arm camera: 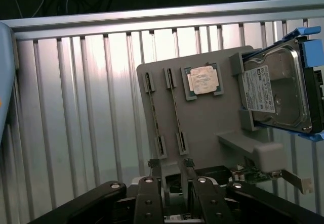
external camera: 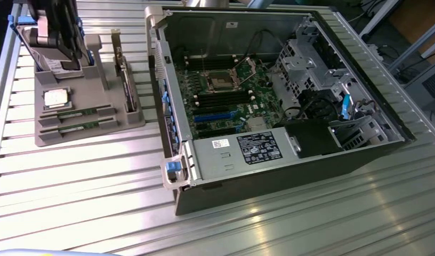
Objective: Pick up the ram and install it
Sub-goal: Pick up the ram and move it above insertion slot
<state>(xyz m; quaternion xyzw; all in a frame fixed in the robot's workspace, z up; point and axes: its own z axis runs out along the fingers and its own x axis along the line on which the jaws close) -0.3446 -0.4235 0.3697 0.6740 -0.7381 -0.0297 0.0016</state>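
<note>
Now hovering with gripper point(arm camera: 171, 168) part open, empty, over the tray point(external camera: 96, 137), nine o'clock from the case point(external camera: 289, 181) in the exterior view. Finding the ram point(arm camera: 175, 114) slotted there, seemingly edge-up beside its twin point(arm camera: 154, 115). Risking clipping the twin through off-centre descent.

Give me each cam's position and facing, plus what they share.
Exterior view: high above the table, looking down at an angle on the tray at the exterior view's left and the open computer case; the end effector hangs over the tray.
Wrist view: on the wrist, looking past the open end effector at the tray, two ram sticks, processor and hard drive.
Shared: tray, ram sticks, processor.
</note>
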